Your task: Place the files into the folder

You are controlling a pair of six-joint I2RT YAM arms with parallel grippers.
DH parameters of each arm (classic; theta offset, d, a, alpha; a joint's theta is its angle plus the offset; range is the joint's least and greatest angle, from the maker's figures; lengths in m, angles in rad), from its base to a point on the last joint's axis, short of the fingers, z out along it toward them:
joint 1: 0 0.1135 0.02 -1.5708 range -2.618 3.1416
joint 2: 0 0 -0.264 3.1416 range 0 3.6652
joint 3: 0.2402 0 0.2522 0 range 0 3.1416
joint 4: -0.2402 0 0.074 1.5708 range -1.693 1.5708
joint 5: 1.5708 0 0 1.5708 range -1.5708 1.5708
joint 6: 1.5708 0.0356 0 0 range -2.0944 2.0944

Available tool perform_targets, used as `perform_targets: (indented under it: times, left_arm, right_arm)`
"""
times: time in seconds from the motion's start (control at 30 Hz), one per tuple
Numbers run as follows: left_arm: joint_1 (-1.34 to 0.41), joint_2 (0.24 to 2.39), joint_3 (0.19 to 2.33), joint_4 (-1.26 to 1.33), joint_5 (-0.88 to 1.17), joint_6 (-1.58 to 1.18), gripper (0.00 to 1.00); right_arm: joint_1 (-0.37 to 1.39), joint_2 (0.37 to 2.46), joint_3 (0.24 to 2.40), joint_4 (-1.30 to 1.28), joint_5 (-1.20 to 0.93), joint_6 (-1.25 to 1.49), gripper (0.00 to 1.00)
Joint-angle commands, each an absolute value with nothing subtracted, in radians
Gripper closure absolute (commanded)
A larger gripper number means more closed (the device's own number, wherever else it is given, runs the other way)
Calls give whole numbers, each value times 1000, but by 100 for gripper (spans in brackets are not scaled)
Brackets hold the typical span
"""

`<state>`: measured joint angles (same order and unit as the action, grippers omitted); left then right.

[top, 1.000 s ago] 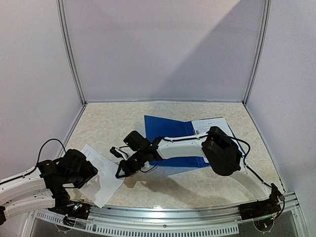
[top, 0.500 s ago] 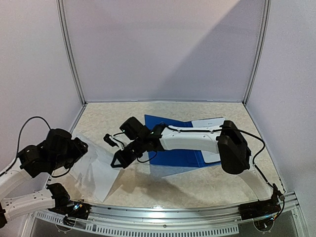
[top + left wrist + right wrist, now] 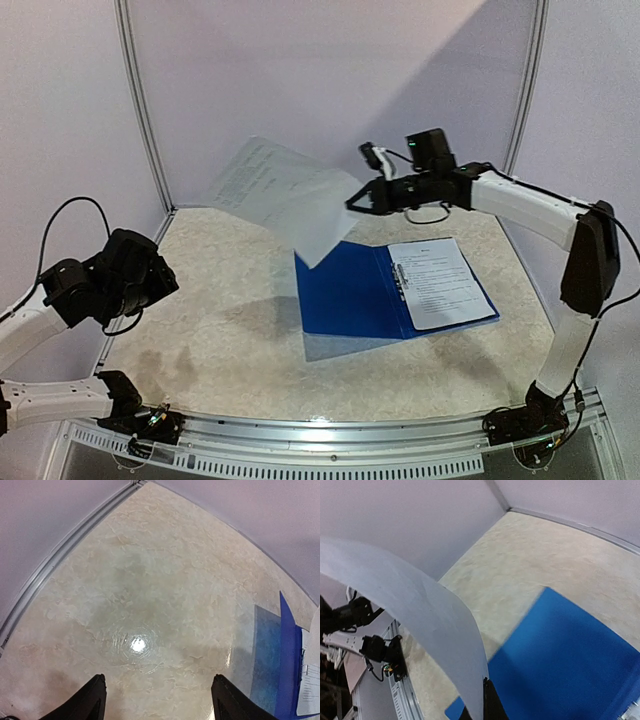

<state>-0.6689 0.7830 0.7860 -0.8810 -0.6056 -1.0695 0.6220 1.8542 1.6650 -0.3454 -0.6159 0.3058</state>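
Hanging in the air well above the table (image 3: 220, 330), a white sheet (image 3: 283, 195) of printed paper is pinched at one corner between the closed fingers of the right gripper (image 3: 352, 203). The sheet is spread out to the left of that gripper and bowed into a curve. Its lower corner is seen over the back left part of the folder (image 3: 345, 295), clear of it. The blue folder is laid open and flat on the table, right of the middle. On its right half a second sheet (image 3: 440, 282) is seen lying flat, just beside the metal clip (image 3: 398, 275) at the spine. The left gripper (image 3: 159, 702) is seen raised at the left side. Its fingers are spread wide above the table top, and nothing is held between them.
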Motion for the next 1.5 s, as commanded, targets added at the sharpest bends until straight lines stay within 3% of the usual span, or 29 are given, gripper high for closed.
perform_targets:
  times: [0.0, 0.3, 0.5, 0.73, 1.47]
  left_arm:
    - [-663, 815, 808, -804, -607, -981, 27]
    - [-663, 934, 801, -672, -576, -905, 26]
    - [-663, 956, 784, -633, -558, -885, 26]
    - [-663, 936, 765, -631, -565, -881, 26]
    - [-663, 921, 732, -629, -551, -895, 26]
  right_arm:
    - [371, 1715, 1470, -370, -740, 343, 100]
    - [-89, 1463, 1053, -394, -799, 219, 100]
    - [-273, 1512, 1013, -553, -930, 138, 100]
    - [-299, 1618, 1031, -698, -992, -24, 100]
    - [-300, 1655, 853, -663, -985, -90, 100]
